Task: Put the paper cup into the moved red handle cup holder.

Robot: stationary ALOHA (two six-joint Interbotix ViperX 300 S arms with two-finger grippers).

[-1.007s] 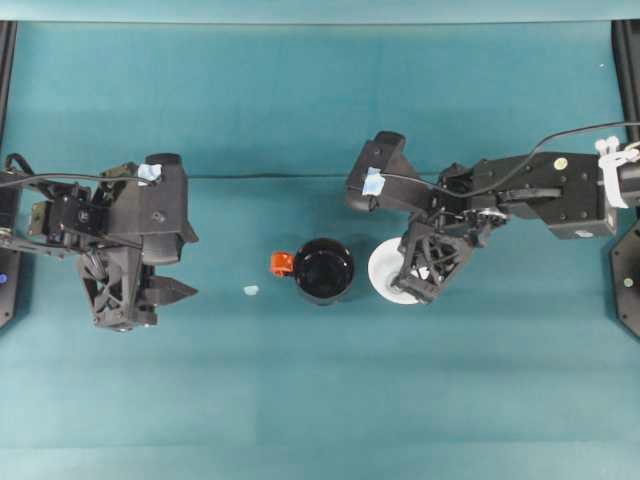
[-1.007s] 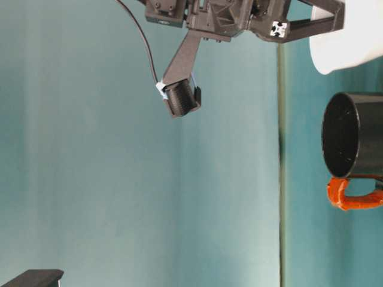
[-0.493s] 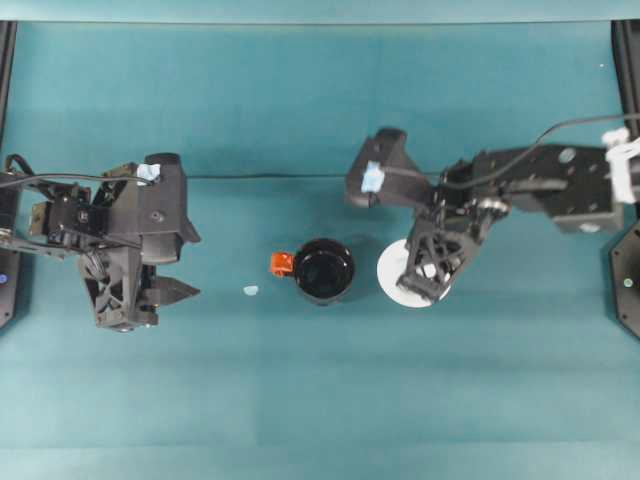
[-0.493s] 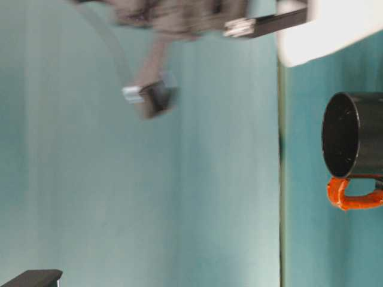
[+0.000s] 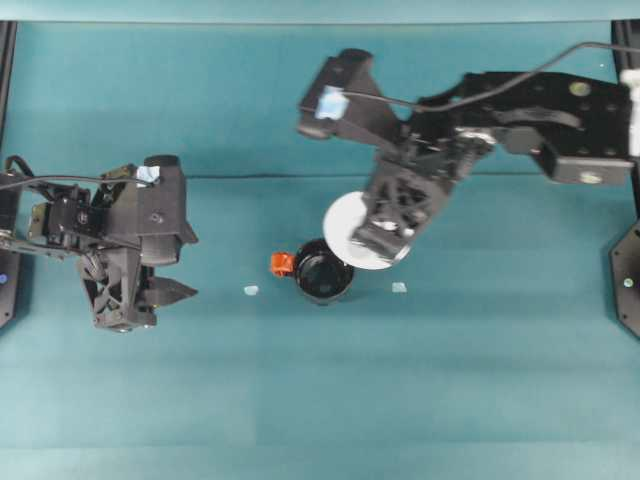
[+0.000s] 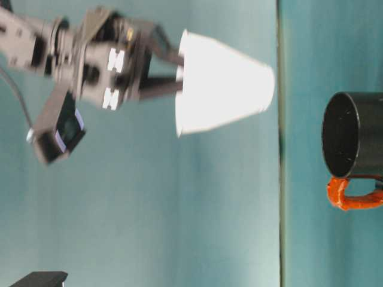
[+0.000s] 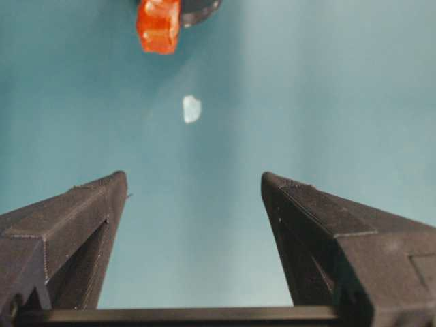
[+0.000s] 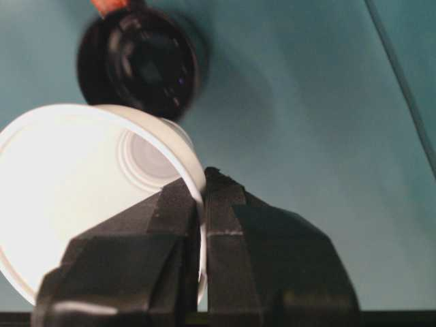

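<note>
My right pincer (image 5: 385, 232) is clamped on the paper cup (image 5: 352, 232) — one finger inside the rim, one outside, wall pinched between them. Cup is lifted clear of the table (image 5: 480, 380), base pointing down, slightly tilted, just right of and a bit beyond the red handle cup holder (image 5: 322, 272). Holder stands upright near table centre, handle on its left. My left pincer (image 7: 194, 197) hangs spread wide with nothing in it, well left of the holder — small pale scrap (image 7: 191, 109) between them.

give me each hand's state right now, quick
Left hand: open, holding nothing.
Right hand: closed on the rim of the plain white paper cup, which is lifted off the table.
</note>
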